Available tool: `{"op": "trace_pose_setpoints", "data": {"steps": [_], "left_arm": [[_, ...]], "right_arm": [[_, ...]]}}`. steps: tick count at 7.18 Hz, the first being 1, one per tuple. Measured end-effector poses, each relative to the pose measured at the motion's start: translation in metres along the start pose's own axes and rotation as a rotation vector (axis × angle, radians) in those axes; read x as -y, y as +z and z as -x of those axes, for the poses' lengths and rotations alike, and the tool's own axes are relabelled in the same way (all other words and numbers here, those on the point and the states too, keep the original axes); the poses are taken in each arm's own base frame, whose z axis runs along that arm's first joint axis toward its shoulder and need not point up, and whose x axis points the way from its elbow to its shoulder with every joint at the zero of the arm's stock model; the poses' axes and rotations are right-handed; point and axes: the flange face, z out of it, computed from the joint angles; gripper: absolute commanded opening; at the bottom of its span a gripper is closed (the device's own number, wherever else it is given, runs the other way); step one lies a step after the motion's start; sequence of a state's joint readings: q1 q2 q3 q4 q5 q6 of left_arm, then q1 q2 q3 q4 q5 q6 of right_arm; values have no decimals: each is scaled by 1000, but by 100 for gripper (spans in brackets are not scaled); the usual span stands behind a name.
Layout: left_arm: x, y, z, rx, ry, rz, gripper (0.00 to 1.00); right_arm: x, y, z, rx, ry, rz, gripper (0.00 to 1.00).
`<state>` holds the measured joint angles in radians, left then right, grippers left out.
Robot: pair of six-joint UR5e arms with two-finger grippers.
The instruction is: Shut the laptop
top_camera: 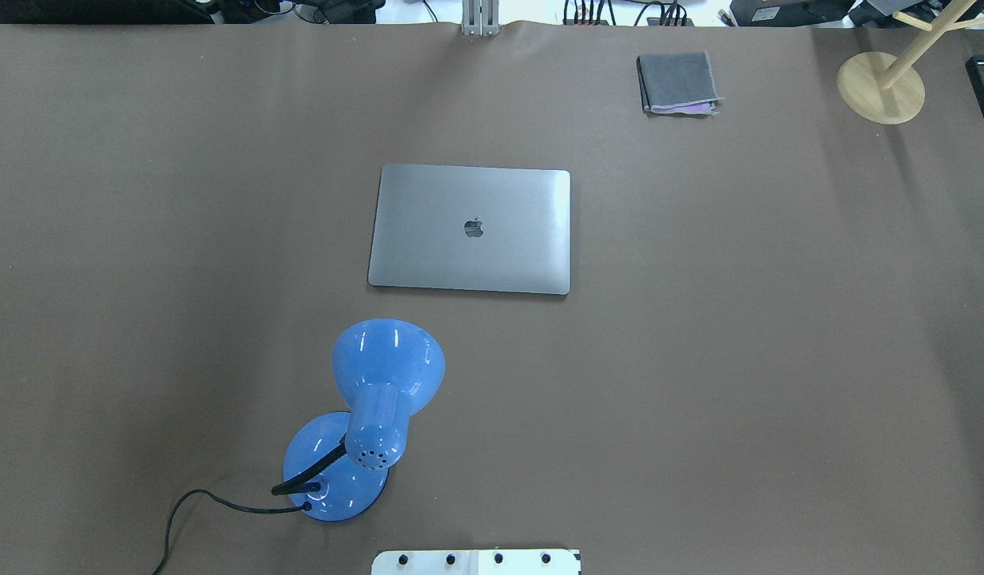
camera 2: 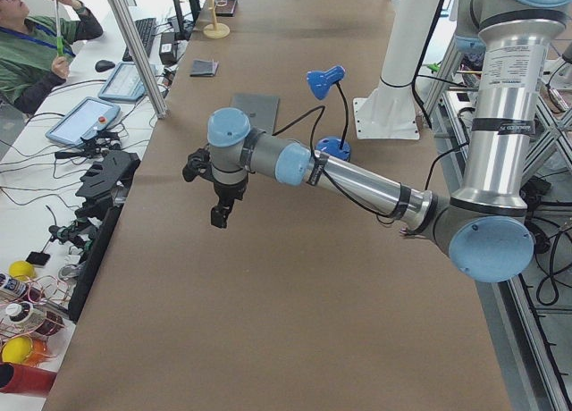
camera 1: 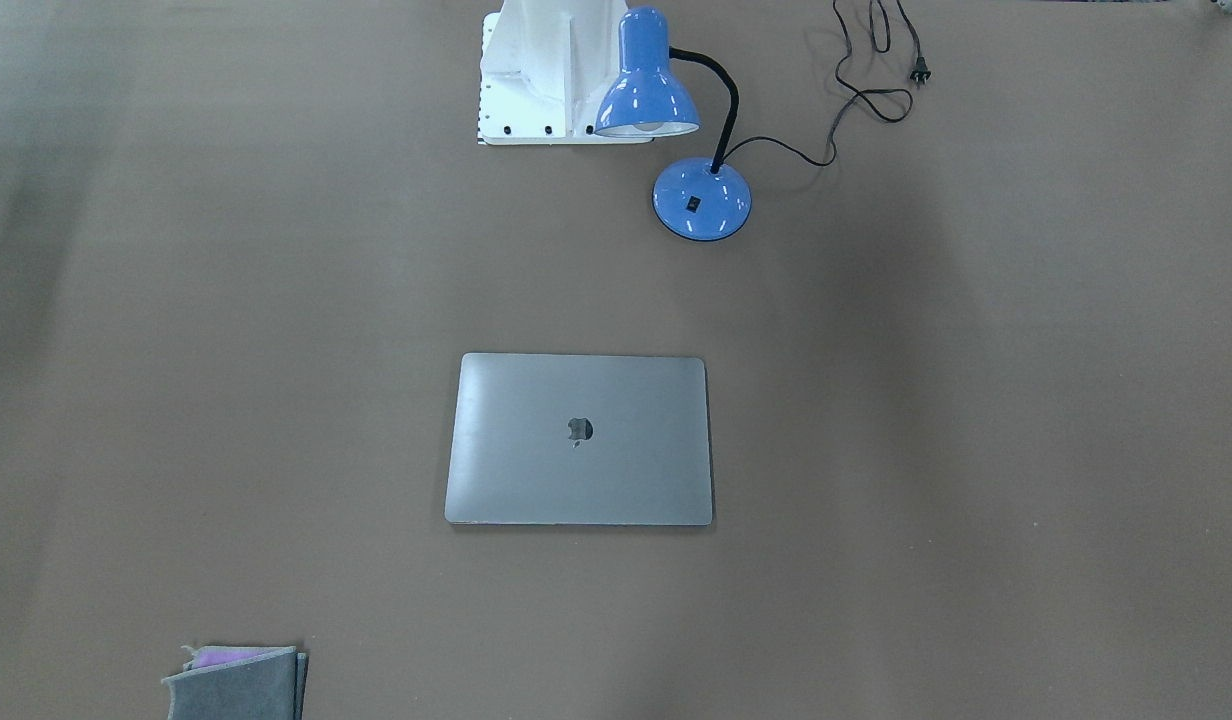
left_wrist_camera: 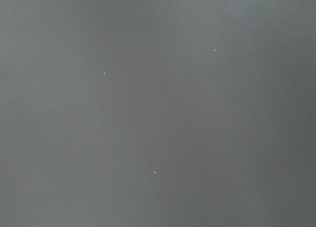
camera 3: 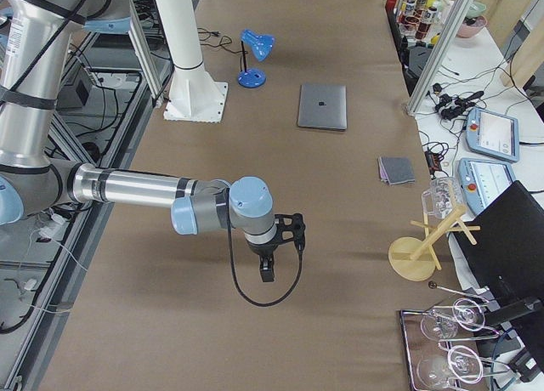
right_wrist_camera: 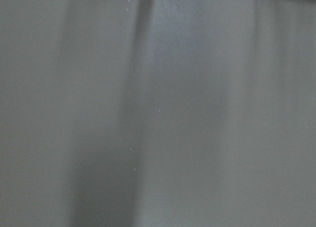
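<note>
The thin grey laptop [camera 1: 579, 470] lies flat on the brown table with its lid down and the dark apple logo facing up. It also shows in the overhead view [top_camera: 428, 231], the left side view [camera 2: 256, 107] and the right side view [camera 3: 323, 106]. My left gripper [camera 2: 221, 216] hangs over the table far from the laptop, toward the table's left end. My right gripper [camera 3: 267, 274] hangs over the table toward its right end. Both show only in the side views, so I cannot tell whether they are open or shut. The wrist views show only bare table.
A blue desk lamp [top_camera: 384, 375] with a black cord stands between the laptop and the robot's white base [top_camera: 476, 562]. A folded grey cloth [top_camera: 677, 82] lies at the far right. A wooden stand [top_camera: 881, 88] is at the far right corner.
</note>
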<state>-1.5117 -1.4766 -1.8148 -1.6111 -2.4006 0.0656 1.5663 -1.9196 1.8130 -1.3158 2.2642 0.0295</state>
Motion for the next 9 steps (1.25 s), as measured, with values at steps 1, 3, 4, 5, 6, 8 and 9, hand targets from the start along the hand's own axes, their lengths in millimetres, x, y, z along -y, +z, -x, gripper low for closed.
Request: {"op": "trace_pose_setpoints", "data": {"steps": [1, 3, 4, 5, 6, 8, 9], "left_arm": [[-22, 11, 13, -6, -3, 7, 99], [-51, 24, 27, -9, -31, 36, 99], [-56, 27, 29, -9, -35, 42, 99], [-57, 28, 29, -9, -35, 49, 99], [-58, 31, 29, -10, -47, 69, 99], [-61, 30, 32, -7, -74, 117, 99], [-59, 26, 33, -5, -73, 119, 99]], "right_arm": [[-12, 6, -9, -34, 13, 18, 100], [-14, 3, -5, -9, 20, 26, 100], [-12, -2, 4, 25, 27, 42, 100], [-10, -6, 13, 37, 36, 67, 100], [-7, -10, 21, 39, 44, 92, 100], [2, -14, 31, 37, 61, 135, 100], [7, -19, 36, 31, 75, 153, 100]]}}
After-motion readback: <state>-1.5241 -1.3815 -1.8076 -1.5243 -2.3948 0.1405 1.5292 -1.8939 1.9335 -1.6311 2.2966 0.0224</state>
